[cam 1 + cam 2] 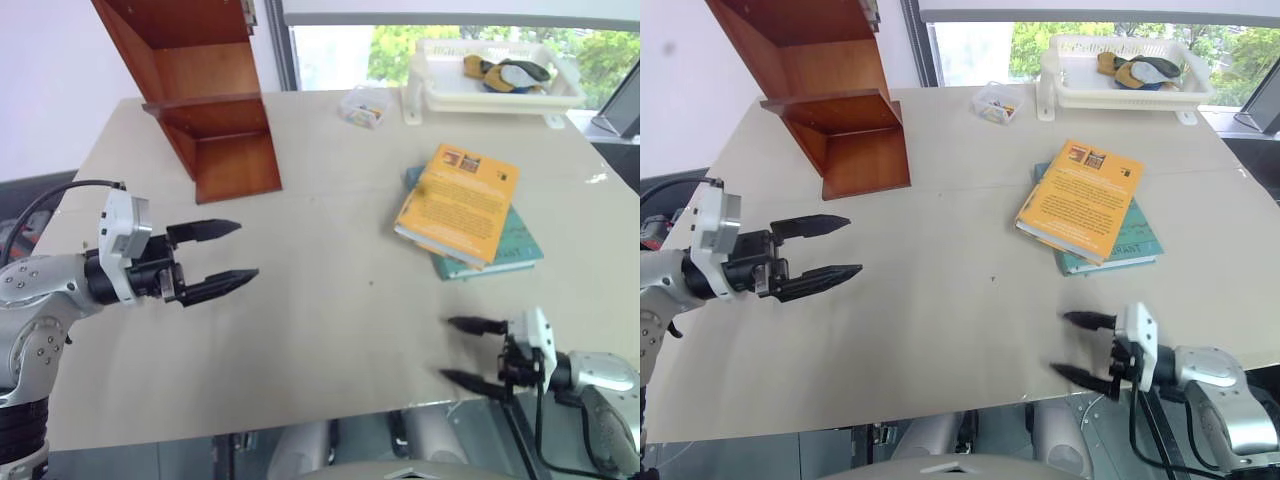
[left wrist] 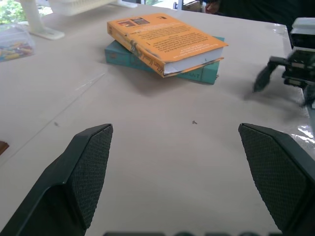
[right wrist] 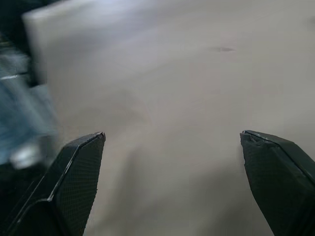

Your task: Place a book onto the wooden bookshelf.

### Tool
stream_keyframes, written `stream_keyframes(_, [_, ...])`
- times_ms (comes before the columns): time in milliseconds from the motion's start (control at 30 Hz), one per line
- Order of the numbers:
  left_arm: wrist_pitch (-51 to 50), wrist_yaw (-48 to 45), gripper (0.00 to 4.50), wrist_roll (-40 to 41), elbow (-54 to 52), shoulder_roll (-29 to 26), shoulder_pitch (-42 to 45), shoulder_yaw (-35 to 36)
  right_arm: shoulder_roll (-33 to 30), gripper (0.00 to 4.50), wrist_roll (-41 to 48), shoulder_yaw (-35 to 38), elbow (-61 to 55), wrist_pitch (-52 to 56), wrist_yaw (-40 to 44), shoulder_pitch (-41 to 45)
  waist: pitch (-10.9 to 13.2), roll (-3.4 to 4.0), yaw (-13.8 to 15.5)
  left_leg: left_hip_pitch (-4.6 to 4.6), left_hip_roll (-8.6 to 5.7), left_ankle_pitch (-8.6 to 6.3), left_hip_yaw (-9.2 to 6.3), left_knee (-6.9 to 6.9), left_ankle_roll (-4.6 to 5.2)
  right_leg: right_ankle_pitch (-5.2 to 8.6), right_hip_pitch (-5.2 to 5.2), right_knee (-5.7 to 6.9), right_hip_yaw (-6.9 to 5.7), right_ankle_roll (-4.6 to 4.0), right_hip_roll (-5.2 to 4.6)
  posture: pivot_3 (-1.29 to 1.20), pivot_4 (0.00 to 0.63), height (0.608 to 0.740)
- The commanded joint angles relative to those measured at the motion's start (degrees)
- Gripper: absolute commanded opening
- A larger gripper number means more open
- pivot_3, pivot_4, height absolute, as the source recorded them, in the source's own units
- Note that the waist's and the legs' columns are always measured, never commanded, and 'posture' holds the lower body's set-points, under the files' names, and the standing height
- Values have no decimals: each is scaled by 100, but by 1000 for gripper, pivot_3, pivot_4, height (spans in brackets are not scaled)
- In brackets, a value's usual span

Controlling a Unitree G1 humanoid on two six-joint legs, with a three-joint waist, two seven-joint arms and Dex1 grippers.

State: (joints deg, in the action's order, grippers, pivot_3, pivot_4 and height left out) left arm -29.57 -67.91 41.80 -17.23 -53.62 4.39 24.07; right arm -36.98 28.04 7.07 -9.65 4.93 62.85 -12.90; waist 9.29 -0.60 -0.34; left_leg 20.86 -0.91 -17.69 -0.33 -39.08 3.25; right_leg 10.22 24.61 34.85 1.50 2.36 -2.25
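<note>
The orange-yellow book [image 1: 458,202] lies flat on top of a thinner teal book [image 1: 505,252] on the right half of the table; its white page edges show in the left wrist view [image 2: 189,63]. The wooden bookshelf [image 1: 200,90] stands at the table's far left. My left gripper [image 1: 228,256] hovers open over the left side of the table, pointing toward the books, nothing between its fingers. My right gripper [image 1: 458,350] is open and empty near the table's front right edge, well short of the books.
A white plastic basket [image 1: 495,75] with cloth items sits at the far right by the window. A small clear box of coloured bits [image 1: 364,106] lies near the far edge. The beige table [image 1: 330,300] spreads bare between the grippers.
</note>
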Motion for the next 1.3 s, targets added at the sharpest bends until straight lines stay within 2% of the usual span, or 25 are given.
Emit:
stream_keyframes(33, [106, -70, 4417, -19, 24, -89, 140, -8, 85, 4500, -9, 846, 651, -220, -727, 299, 2, -3, -1, 0, 0, 0, 0, 0, 0, 0, 0, 0, 0, 0, 2, 0, 150, 740])
stream_keyframes(200, [153, -117, 4417, -60, 123, -79, 254, -96, 177, 4500, 106, 1721, 1486, -484, -1386, 748, 7, 3, -4, 1, 0, 1, 2, 0, -2, -9, 2, 1, 1, -15, 24, 0, 150, 740])
stream_keyframes(400, [232, -159, 4417, -116, 225, -74, 342, -148, 385, 4500, 50, 2254, 2112, -709, -2288, 1456, 9, 4, -43, -2, 0, 1, 12, 1, -1, -10, 1, 2, 10, -15, 27, 0, 150, 740])
stream_keyframes(533, [264, -147, 4417, -134, 230, -63, 347, -150, 489, 4500, -369, 2116, 2332, -741, -2945, 1836, 10, 6, -46, -3, 1, 2, 13, 1, -1, -10, 3, 6, 12, -15, 26, 0, 150, 740])
stream_keyframes(667, [276, -130, 4417, -131, 224, -66, 336, -131, 761, 4500, -1074, 1515, 2148, -81, -4006, 2323, 10, 5, -73, -3, 2, 2, 16, 1, -1, -11, 4, 7, 17, -17, 24, 0, 150, 740])
stream_keyframes(767, [278, -107, 4417, -120, 175, -70, 266, -66, 1038, 4500, -1208, 1522, 2222, 186, -4783, 2923, 16, 15, -79, -2, 4, 3, 19, 1, -3, -12, 10, 11, 22, -18, 23, 0, 150, 740])
stream_keyframes(900, [258, -46, 4417, -95, 83, -57, 160, 17, 899, 4500, -1466, 1558, 3372, 287, -5322, 3786, 20, 21, -46, 4, -1, 4, 21, 1, -5, -12, 15, 10, 21, -18, 28, 0, 150, 740])
stream_keyframes(1000, [254, -11, 4417, -76, 46, -58, 109, 56, 901, 4500, -1089, 1807, 3874, 618, -5281, 4230, 20, 20, -35, 17, -7, 16, 13, 1, -25, -13, 18, 1, 12, -19, 24, 0, 150, 740])
stream_keyframes(1067, [248, 14, 4417, -67, 4, -57, 58, 85, 870, 4500, -723, 1947, 4151, 996, -4958, 4511, 20, 20, -43, 20, -6, 17, 6, 6, -26, -17, 19, 1, 7, -11, 24, 0, 150, 740])
stream_keyframes(1300, [248, 99, 4417, -45, -72, -43, -20, 103, 731, 4500, -574, 1642, 4697, 1447, -3960, 4923, 21, 22, -84, 19, -3, 4, 12, 22, -3, -25, 26, -2, 14, 1, 18, 0, 150, 740])
